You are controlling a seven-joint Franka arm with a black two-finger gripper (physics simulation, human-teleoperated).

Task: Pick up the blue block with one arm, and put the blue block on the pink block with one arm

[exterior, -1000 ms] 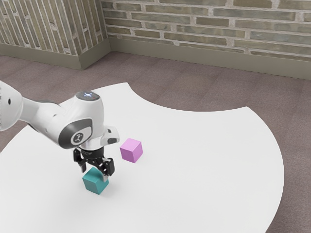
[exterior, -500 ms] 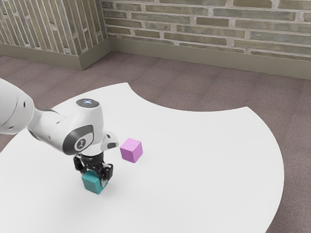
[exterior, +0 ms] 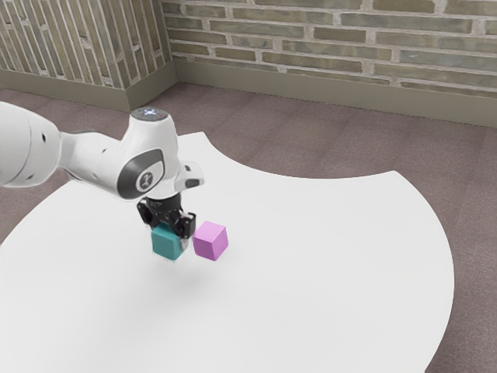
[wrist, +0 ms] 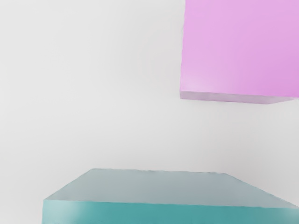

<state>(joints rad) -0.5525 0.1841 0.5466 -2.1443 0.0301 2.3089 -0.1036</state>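
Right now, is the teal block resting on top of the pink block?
No, the tool holds the teal block beside the pink block, not on it.

- White tabletop [exterior: 334, 256], smooth, with rounded outer edges and a far edge scooped inward
- A single pink block [exterior: 210, 240] rests flat on it, well in from every edge

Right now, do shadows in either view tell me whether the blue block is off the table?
Exterior view: the blue block in the end effector throws a faint, soft shadow, apart from it on the table, so it looks airborne. Wrist view: flat light, no glare; blue block's top washed out, pink block evenly lit.
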